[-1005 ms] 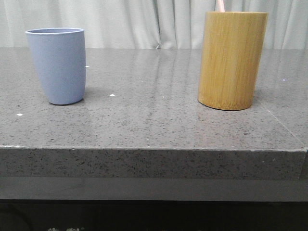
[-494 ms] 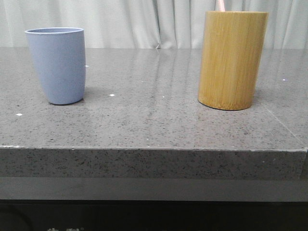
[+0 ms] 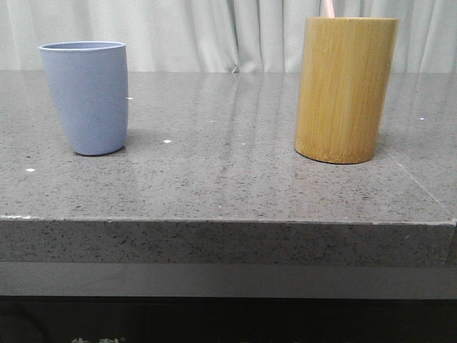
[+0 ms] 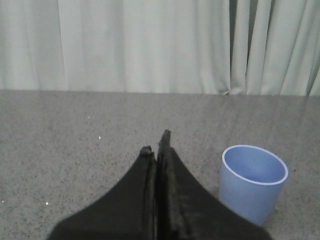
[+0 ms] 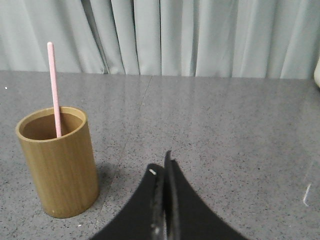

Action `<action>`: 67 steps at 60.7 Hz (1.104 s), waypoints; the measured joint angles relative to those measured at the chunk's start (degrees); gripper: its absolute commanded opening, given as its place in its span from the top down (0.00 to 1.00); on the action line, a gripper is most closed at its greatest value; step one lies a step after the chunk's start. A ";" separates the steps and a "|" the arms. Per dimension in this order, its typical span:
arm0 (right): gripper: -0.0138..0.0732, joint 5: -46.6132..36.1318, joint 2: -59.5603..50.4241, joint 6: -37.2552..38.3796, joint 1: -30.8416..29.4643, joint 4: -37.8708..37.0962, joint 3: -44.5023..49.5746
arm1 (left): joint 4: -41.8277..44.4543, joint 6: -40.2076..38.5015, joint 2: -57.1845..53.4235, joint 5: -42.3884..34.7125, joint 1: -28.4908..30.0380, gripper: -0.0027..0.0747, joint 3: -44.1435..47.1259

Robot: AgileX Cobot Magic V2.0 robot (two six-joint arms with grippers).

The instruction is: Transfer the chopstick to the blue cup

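The chopstick (image 5: 53, 90) stands in the bamboo holder (image 5: 59, 162), its lower end inside and its pink shaft leaning against the holder's far inner wall, rising well above the rim. From the front, just a short pink tip (image 3: 328, 8) pokes above the holder (image 3: 345, 89). The blue cup (image 3: 86, 96) sits upright well apart from the holder, off to its left on the same grey stone table (image 3: 228, 179), and its mouth looks empty from my left wrist (image 4: 252, 182).

My right gripper (image 5: 162, 172) hovers above the table to the holder's right, near it but not touching it, both fingers pressed together with nothing between them. My left gripper (image 4: 156, 145) is just beside the blue cup, fingers likewise closed flat against each other, holding nothing. A pale curtain (image 3: 178, 32) hangs behind the holder.
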 measured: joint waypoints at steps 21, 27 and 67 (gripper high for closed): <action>0.35 0.76 5.08 0.00 0.00 0.00 -0.62 | 0.21 0.00 5.56 -0.87 0.00 0.35 -0.58; 0.14 0.76 5.08 0.00 0.00 0.00 -0.62 | 0.21 0.00 5.56 -1.13 0.00 0.09 -0.67; 0.10 0.76 5.08 0.00 0.00 0.00 -0.62 | 0.21 3.99 22.37 12.35 -5.67 0.09 -17.14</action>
